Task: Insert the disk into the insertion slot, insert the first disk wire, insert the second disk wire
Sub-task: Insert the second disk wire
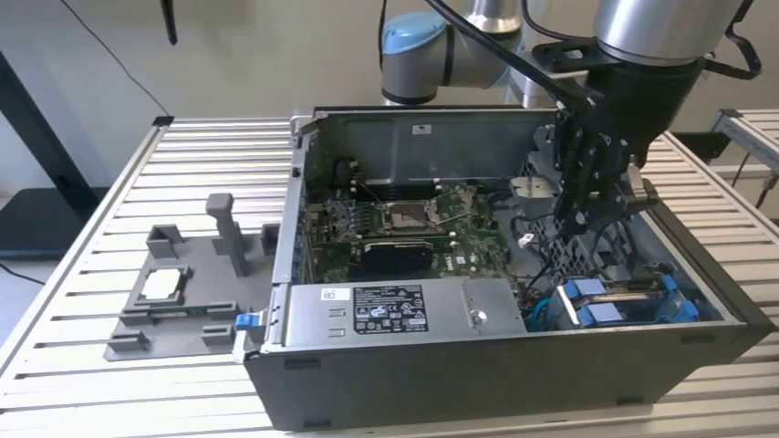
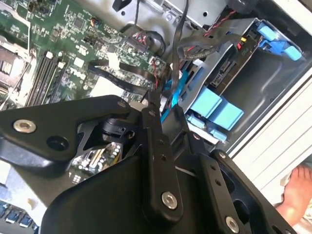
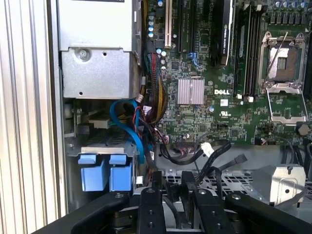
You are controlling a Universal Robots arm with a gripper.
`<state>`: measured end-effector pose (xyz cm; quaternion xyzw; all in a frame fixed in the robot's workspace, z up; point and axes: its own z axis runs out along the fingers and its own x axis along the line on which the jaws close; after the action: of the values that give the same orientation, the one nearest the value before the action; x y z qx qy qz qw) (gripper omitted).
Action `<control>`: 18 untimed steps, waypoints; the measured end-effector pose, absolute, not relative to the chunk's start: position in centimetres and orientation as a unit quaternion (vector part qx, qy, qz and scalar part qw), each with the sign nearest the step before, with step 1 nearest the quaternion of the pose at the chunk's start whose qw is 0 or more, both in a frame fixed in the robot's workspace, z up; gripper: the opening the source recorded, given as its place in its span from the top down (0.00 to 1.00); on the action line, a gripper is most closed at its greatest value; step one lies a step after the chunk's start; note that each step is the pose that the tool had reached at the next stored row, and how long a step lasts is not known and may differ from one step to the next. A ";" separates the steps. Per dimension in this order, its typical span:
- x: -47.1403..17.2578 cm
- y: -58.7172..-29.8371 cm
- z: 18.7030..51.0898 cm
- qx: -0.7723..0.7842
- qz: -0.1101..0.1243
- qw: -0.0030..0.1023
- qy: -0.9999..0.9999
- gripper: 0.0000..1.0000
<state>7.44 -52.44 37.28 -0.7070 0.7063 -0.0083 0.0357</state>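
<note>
While the arm hangs inside the open case: the gripper (image 1: 582,212) is over the black cables, above the drive corner.
Grip: fingers (image 3: 151,183) close together with a dark cable running between them; I can't tell whether they actually clamp it.
Disk: looks seated already, its blue carrier tabs (image 1: 599,303) showing at the insertion slot (image 3: 105,148) in the case's lower corner.
Wires: a blue cable (image 3: 127,127) curls loose beside the bay; judging by that, the wire steps look unfinished.
Surface: slatted metal table (image 1: 109,237), with a grey fixture tray (image 1: 182,306) on the exterior view's left.
Room: pale wall behind, a person's hand (image 2: 297,192) at the table edge.
</note>
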 end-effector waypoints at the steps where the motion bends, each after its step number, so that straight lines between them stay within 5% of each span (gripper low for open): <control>1: 7.4 -52.4 37.3 -0.707 -0.008 0.036 0.706 0.70; 18: 7.5 -52.5 37.3 -0.707 -0.007 0.035 0.706 0.84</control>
<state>7.48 -52.51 37.29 -0.7070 0.7064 -0.0073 0.0347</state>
